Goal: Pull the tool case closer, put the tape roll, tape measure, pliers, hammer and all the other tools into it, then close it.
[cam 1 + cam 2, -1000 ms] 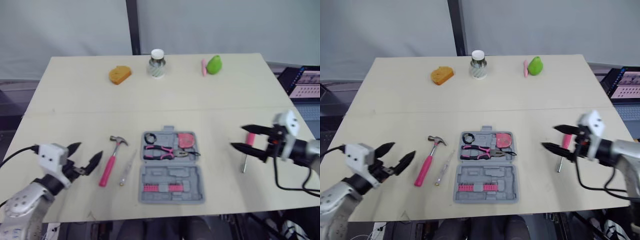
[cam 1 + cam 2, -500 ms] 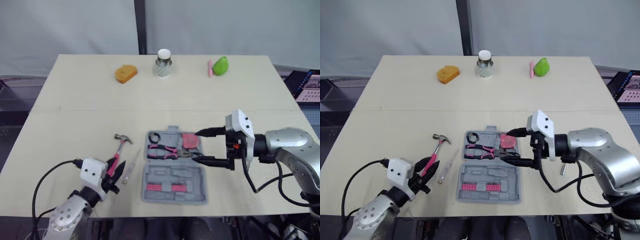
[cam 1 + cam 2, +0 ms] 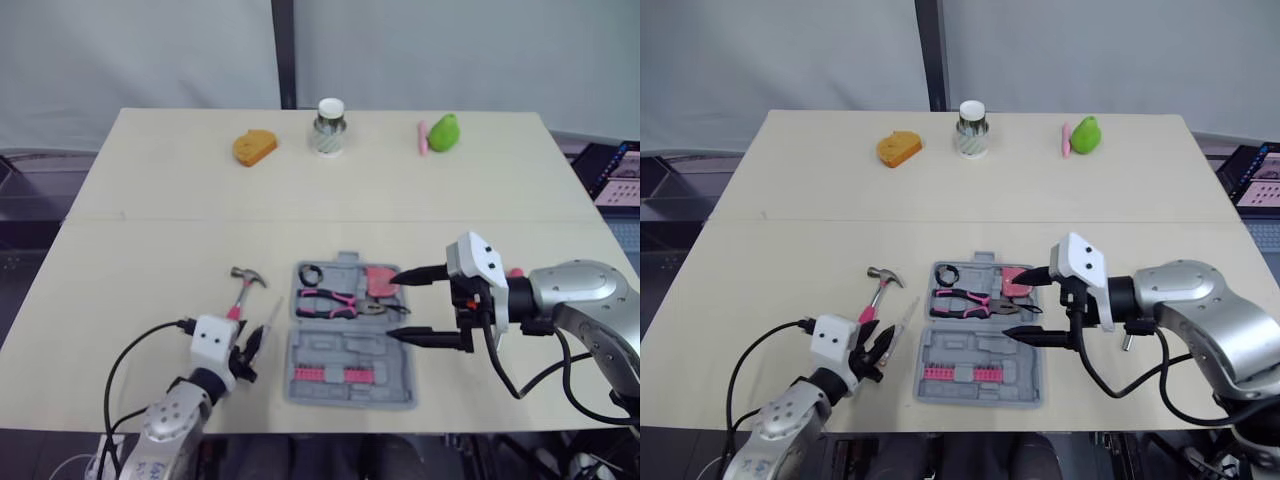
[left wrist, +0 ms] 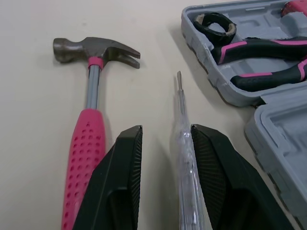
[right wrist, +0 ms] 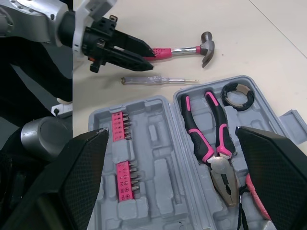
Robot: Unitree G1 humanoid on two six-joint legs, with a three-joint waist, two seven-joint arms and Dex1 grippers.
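The grey tool case [image 3: 350,345] lies open near the table's front edge. It holds a black tape roll [image 3: 309,274], pink-handled pliers [image 3: 335,301], a pink tape measure [image 3: 378,280] and pink bits [image 3: 330,374]. Left of it lie a pink-handled hammer [image 3: 240,290] and a clear screwdriver [image 3: 268,320]. My left gripper [image 4: 165,132] hovers low over the table. Its fingers [image 4: 120,182] stand narrowly apart on either side of the screwdriver's handle [image 4: 184,167], with a gap on the hammer side. My right gripper [image 3: 394,306] hovers open over the case's right side, by the tape measure.
Along the far edge stand an orange block [image 3: 254,148], a jar with a white lid [image 3: 327,127] and a green object [image 3: 441,131] beside a pink stick [image 3: 421,138]. A thin metal shaft [image 3: 1127,343] pokes out under my right arm. A laptop [image 3: 615,170] sits off the table's right edge.
My left gripper narrowed and moved from the table's left edge past the hammer handle to the clear screwdriver. My right gripper swung in from the right over the case. The camera also shifted.
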